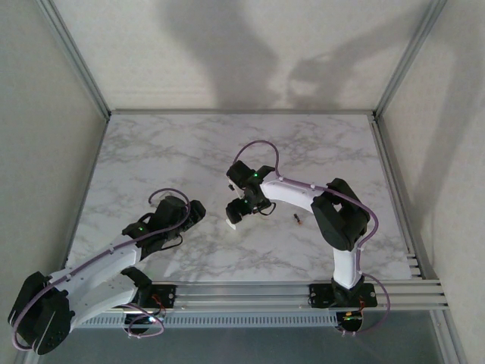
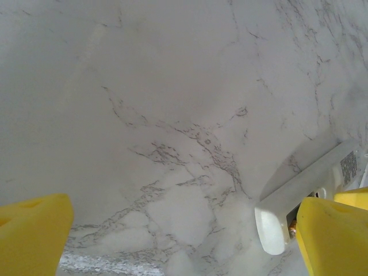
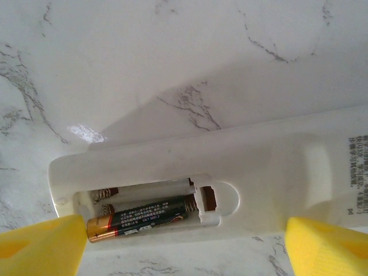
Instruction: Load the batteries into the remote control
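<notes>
Over on the left, got the left gripper (image 1: 195,211) hanging wide open and empty near one end of the remote control (image 3: 276,167), probably keeping clear. Mid-table, seeing that remote control lying back-up, bay (image 3: 150,191) uncovered for loading, right gripper (image 1: 236,214) spread open over it. Counting 2 batteries: 1 battery (image 3: 144,224) lying tilted, only partly in the bay, 1 battery (image 1: 298,220) loose on the table (image 1: 189,152) to the right.
</notes>
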